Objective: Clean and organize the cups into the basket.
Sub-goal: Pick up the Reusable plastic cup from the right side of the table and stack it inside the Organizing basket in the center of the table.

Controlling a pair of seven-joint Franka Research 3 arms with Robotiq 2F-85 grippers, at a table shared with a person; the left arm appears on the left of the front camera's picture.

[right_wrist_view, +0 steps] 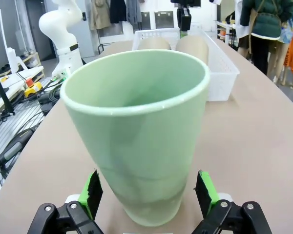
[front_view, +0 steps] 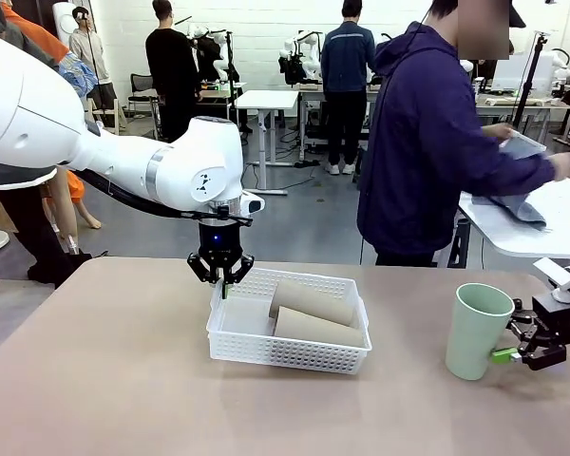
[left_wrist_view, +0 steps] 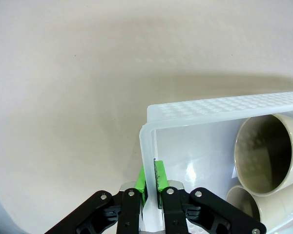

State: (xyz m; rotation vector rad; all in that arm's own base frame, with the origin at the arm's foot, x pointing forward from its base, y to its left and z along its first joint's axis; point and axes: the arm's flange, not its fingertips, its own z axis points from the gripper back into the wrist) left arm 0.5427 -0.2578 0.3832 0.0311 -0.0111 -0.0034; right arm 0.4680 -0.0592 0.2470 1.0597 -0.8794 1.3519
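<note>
Inside basket, two tan cups lying

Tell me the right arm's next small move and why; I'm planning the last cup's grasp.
Probably move the right gripper forward around the mint green cup: its open jaws are just short of the upright cup's base. Two tan cups already lie in the basket, whose wall the left gripper clamps.

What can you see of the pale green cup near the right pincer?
The tall, tapered, handleless pale mint-green cup, matte like plastic, stands upright and empty, mouth up with a rounded rim, on the tan table. The open right pincer is just short of its lower part; the green pads seem just clear of it.
</note>
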